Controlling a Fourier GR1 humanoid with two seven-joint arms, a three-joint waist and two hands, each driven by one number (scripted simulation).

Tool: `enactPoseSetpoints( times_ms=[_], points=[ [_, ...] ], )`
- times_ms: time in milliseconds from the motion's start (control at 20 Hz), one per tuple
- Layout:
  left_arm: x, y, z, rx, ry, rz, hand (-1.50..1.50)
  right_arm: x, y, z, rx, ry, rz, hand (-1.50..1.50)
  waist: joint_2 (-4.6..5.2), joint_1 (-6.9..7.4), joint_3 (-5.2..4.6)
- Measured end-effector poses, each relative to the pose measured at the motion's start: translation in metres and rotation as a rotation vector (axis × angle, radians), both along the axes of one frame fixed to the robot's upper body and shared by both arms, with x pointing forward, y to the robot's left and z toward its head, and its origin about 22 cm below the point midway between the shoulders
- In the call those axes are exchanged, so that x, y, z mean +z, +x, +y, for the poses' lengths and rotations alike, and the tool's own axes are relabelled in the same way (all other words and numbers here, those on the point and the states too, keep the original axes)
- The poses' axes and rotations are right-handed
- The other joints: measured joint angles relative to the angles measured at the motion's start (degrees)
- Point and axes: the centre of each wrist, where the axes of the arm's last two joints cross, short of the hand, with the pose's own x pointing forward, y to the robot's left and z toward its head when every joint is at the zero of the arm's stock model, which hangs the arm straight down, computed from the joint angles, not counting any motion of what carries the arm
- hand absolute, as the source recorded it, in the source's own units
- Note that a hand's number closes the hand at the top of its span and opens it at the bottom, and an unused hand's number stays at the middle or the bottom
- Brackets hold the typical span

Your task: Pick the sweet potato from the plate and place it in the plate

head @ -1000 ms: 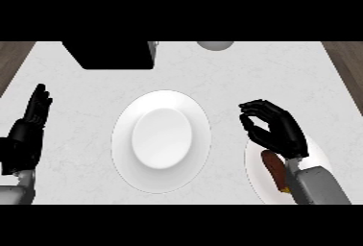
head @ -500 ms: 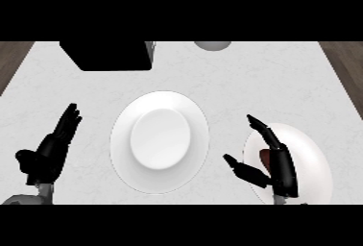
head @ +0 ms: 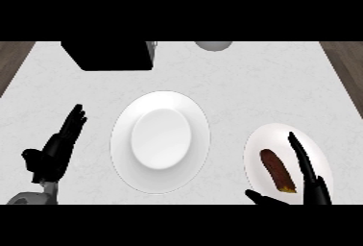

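Nothing of the carrying is done yet, as far as I can judge. At the lower left of the frame my left hand (head: 56, 151) rests open on the counter (head: 255, 81), fingers straight and pointing up the frame, holding nothing. To its right, at the centre, the large white plate (head: 160, 101) lies bare; I take it for the target. Above it, at the upper left, stands a black box (head: 113, 55), and a grey round thing (head: 212, 45) shows at the top edge. Further right, at the lower right, the sweet potato (head: 278, 170) lies on the smaller plate (head: 259, 144), untouched. My right hand (head: 308, 170) sits just beside it on the right, fingers stretched out straight, thumb spread at the lower edge, grasping nothing. What is left, I reckon, is everything: closing round the sweet potato, lifting it, moving it left and setting it on the large white plate.
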Motion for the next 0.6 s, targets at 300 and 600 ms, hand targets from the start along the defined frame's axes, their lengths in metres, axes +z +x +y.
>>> enactPoseSetpoints(
  times_ms=[300,600],
  points=[
    [-0.001,0.003,-0.001,0.002,0.000,-0.008,0.00,0.024,-0.015,-0.027,0.002,-0.212,0.219,-1.50,0.11,0.26,-0.09],
    [0.004,0.009,-0.001,-0.003,-0.001,-0.007,0.00,0.047,-0.013,-0.028,0.032,-0.336,0.445,-1.50,0.15,0.56,-0.02]
  ],
)
